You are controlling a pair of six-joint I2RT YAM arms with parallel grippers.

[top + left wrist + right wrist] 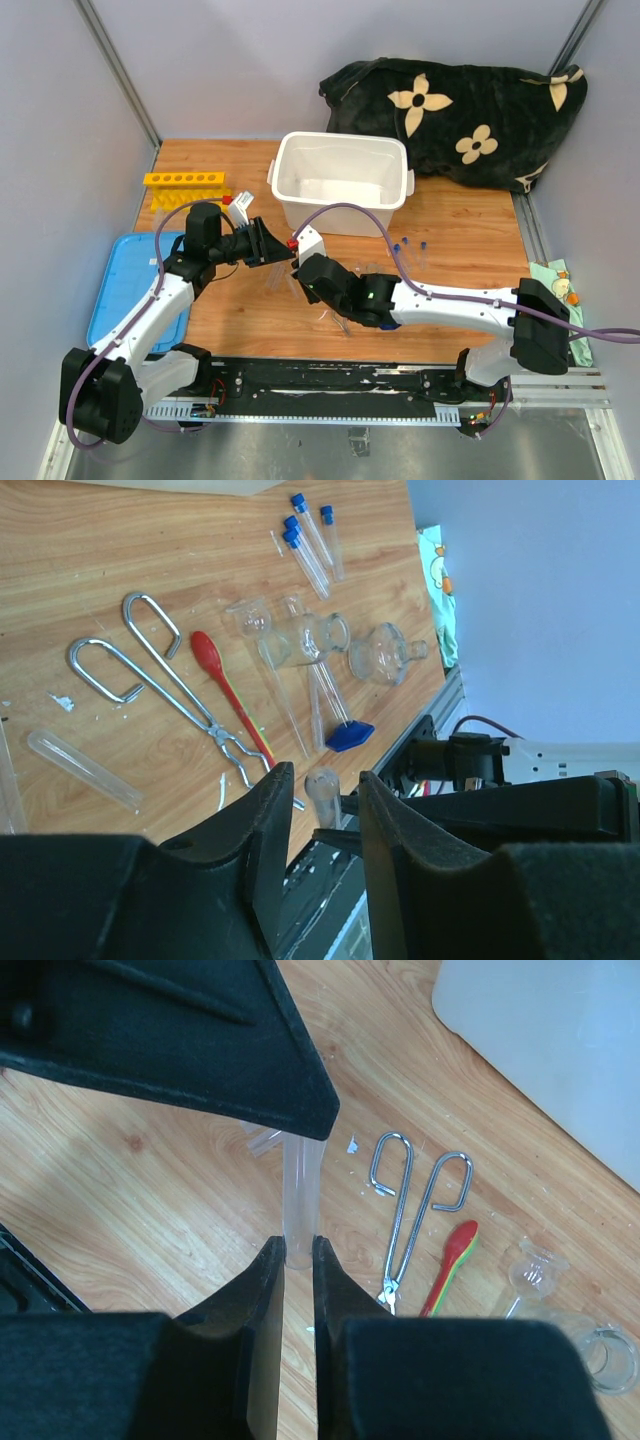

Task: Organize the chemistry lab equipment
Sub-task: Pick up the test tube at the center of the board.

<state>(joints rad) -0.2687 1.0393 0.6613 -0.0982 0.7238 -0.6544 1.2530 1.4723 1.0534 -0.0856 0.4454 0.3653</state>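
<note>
A clear glass tube [300,1195] is held above the wooden table by my right gripper [299,1245], which is shut on its lower end. The tube's rounded end [322,785] sits between the jaws of my left gripper [325,772], which stands open with a gap on each side. On the table lie metal tweezers [160,675], a thin red-orange tool [225,685], a small beaker [300,640], a flask [385,655], a blue-based glass piece [350,733], blue-capped tubes [310,540] and another loose tube [85,770]. Both grippers meet mid-table [285,252].
A yellow holed rack [185,182] stands at the back left. The white bin [285,165] sits behind the grippers, its blue lid [120,290] lies at the left edge. A black flowered blanket [460,110] fills the back right corner.
</note>
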